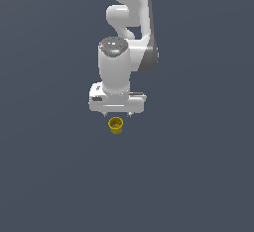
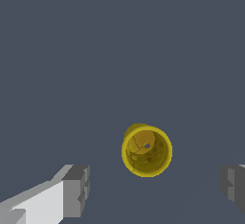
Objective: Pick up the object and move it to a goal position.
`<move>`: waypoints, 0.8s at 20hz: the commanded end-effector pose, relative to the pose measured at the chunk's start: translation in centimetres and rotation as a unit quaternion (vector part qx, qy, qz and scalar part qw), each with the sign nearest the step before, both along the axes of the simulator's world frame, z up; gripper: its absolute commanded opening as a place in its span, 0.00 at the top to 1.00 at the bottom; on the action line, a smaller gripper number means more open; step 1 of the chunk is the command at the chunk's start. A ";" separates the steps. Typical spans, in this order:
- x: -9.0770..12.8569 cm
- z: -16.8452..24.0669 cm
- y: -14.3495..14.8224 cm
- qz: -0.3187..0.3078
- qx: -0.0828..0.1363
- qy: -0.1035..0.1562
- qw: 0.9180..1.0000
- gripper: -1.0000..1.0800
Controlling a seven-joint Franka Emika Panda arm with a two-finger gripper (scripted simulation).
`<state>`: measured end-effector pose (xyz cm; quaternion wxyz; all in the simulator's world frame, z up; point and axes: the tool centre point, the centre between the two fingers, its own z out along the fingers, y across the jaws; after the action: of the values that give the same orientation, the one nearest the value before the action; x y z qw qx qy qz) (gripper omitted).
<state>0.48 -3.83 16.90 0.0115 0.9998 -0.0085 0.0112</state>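
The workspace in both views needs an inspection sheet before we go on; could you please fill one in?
Surface: plain dark grey floor, bare around the cup.
Job's things: yellow cup, upright, hollow top facing up, untouched; no goal marker seen.
Clutter: nothing seen.
Gripper: gripper open, fingers spread wider than the cup; the wrist view shows the cup just off the line between them, not gripped. In the exterior view the gripper hangs above the cup.
Cables: nothing seen.
Surroundings: white arm only; the background is uniform grey.
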 end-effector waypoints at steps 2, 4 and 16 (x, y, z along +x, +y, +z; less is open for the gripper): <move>-0.2 -1.0 -0.2 0.015 0.001 0.002 1.000 0.04; -0.4 -1.8 -0.4 0.027 0.002 0.004 1.000 0.04; -1.8 -6.6 -1.4 0.106 0.009 0.012 0.994 0.04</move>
<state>-1.17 -5.20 10.70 0.0023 0.9960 0.0897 0.0009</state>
